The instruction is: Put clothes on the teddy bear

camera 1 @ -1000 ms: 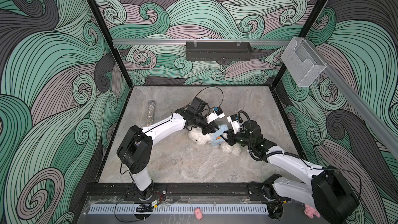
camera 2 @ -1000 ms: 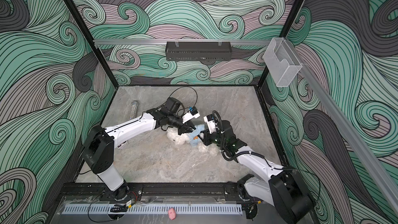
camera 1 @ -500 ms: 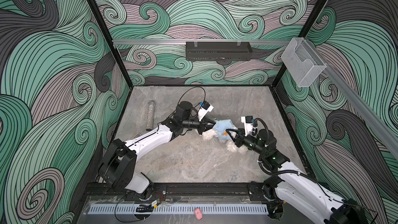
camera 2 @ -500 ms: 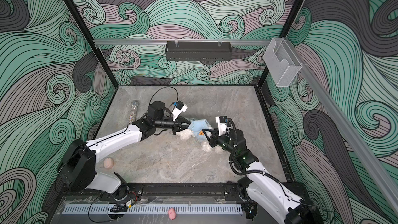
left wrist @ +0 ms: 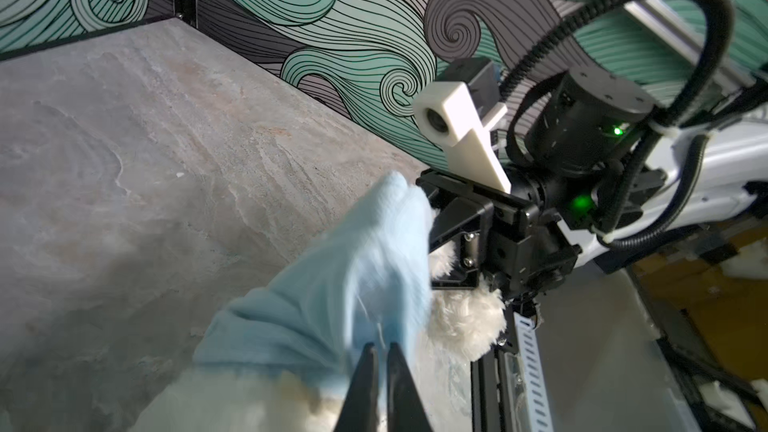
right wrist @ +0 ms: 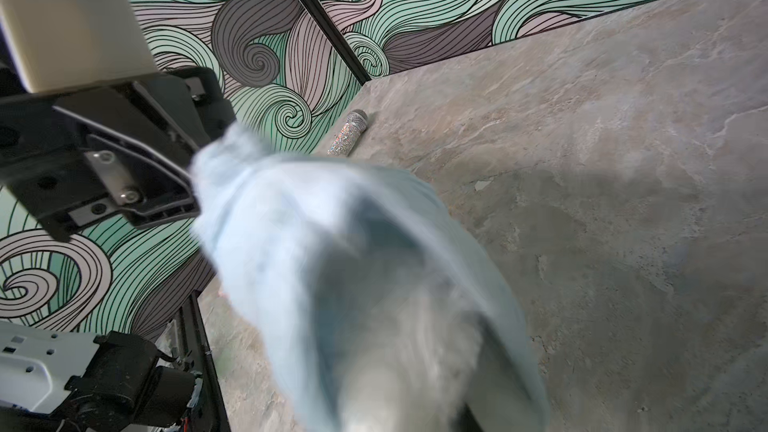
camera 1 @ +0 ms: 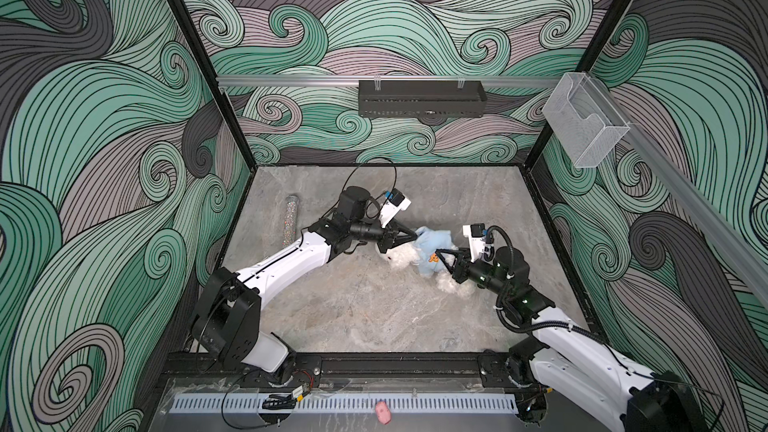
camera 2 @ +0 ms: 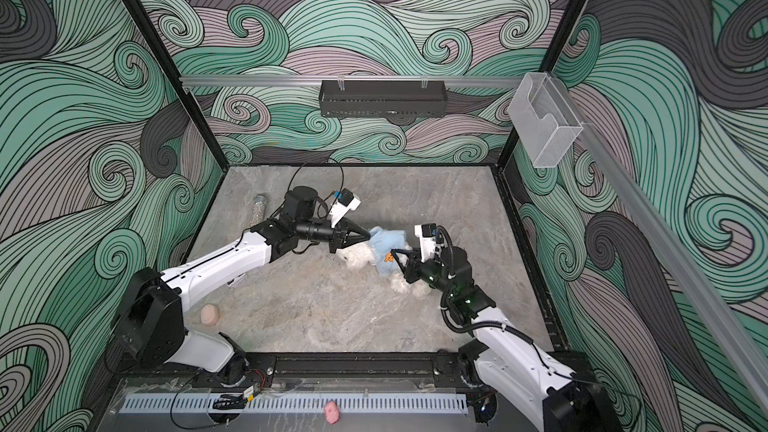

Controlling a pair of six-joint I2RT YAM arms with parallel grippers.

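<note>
The bear (camera 1: 397,258) is held up above the middle of the table (camera 1: 353,309), between the two arms. A pale blue shirt (camera 1: 430,241) is round its trunk, and white fluff sticks out at both ends. The left claw (camera 1: 414,236) has its jaws almost together, pinching the shirt's edge by the head. The right claw (camera 1: 439,252) looks narrowed onto the hem beside a small orange badge (camera 1: 433,258). Held from opposite ends, the cloth is drawn taut, probably so it can slide along the body. The shirt is a soft, fine knit that gathers into folds. The bear is shaggy white plush, rounded and squashy. The table is hard, mottled grey stone.
</note>
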